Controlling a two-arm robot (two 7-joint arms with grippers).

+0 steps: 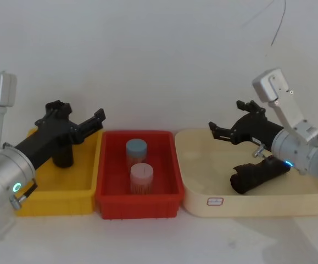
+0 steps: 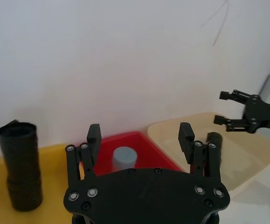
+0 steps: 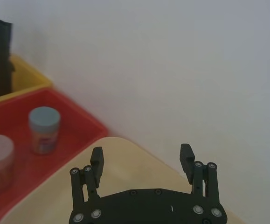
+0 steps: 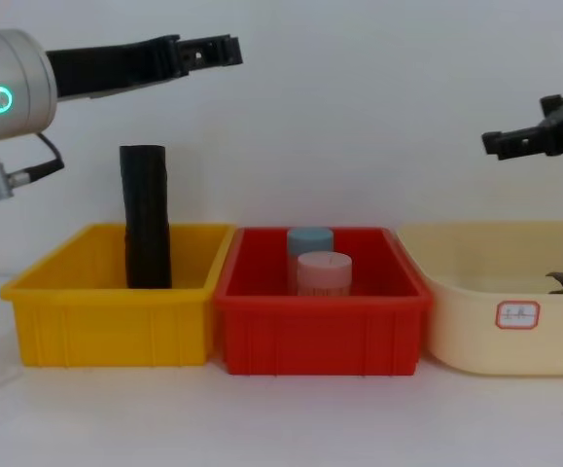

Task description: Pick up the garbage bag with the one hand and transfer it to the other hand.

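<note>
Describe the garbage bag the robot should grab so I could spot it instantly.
Find the yellow bin, leftmost of three bins in a row. The garbage bag is the matt black roll standing upright inside it, rising above the rim. The other black roll lies on its side in the cream tray.

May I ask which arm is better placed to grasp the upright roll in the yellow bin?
Left: the left gripper, open, hovers above the garbage bag; the right gripper is over the cream tray.
</note>
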